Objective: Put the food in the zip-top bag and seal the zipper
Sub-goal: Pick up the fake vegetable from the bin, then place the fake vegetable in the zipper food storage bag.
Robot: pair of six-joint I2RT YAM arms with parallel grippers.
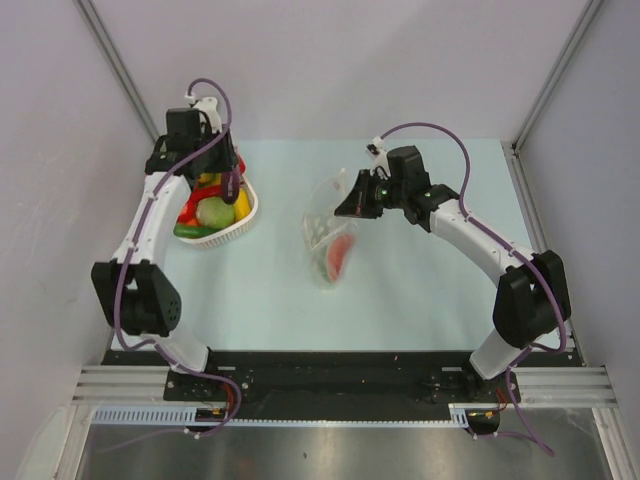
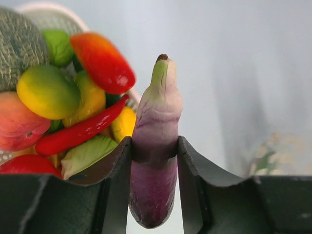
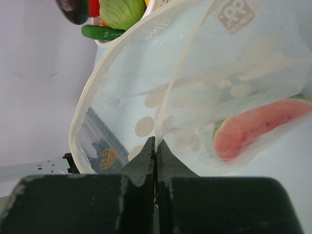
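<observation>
Zip-top bag [image 3: 209, 83] rim pinched tight in the right gripper [image 3: 155, 144], mouth held wide open at mid-table, watermelon slice [image 3: 253, 126] lying inside! Left gripper [image 2: 154, 144] is clamped on a purple eggplant [image 2: 158, 105], right by the white basket [image 1: 247, 212] heaped with food [image 2: 73, 97].

Pale blue table [image 1: 260, 300]; plain grey walls [image 1: 330, 60]; soft even light.

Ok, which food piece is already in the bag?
The watermelon slice, red with green rind, inside the bag that the right gripper pinches. The eggplant is in the left gripper; the others sit in the basket.
</observation>
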